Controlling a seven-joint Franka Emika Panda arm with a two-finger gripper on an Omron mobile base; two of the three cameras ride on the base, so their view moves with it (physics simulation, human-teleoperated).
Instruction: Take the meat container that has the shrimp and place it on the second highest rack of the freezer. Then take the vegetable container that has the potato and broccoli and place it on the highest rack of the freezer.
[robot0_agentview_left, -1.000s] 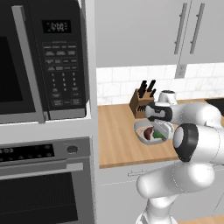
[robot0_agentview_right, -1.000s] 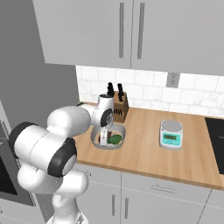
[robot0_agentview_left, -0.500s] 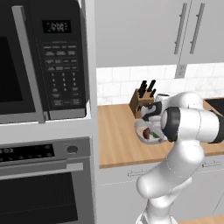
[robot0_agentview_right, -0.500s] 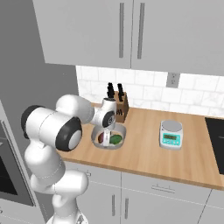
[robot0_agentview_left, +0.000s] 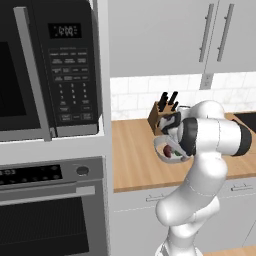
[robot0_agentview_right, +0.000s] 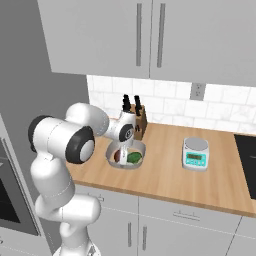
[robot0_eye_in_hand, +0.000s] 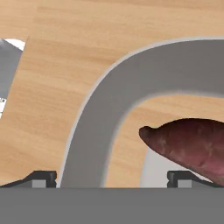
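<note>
The vegetable container (robot0_agentview_right: 142, 148) is a shallow grey bowl on the wooden counter, holding the dark reddish potato (robot0_agentview_right: 118, 156) and the green broccoli (robot0_agentview_right: 133, 158). My gripper (robot0_agentview_right: 122, 151) points down into it, open, with nothing held. In the hand view the container's rim (robot0_eye_in_hand: 100, 113) runs between my two fingertips (robot0_eye_in_hand: 41, 177), and the potato (robot0_eye_in_hand: 188, 142) lies just inside by the right tip. From the left base view the gripper (robot0_agentview_left: 171, 146) hangs over the container (robot0_agentview_left: 159, 146). The freezer, its racks and the meat container with the shrimp are out of view.
A knife block (robot0_agentview_right: 138, 123) stands right behind the container against the tiled wall. A kitchen scale (robot0_agentview_right: 196, 154) sits further right on the counter. A microwave (robot0_agentview_left: 50, 75) and an oven (robot0_agentview_left: 50, 210) fill the tall unit on the left. White wall cupboards hang overhead.
The arm's elbow has swung round and up while the hand stayed over the vegetable container. The gripper stays open and the container has shifted slightly.
</note>
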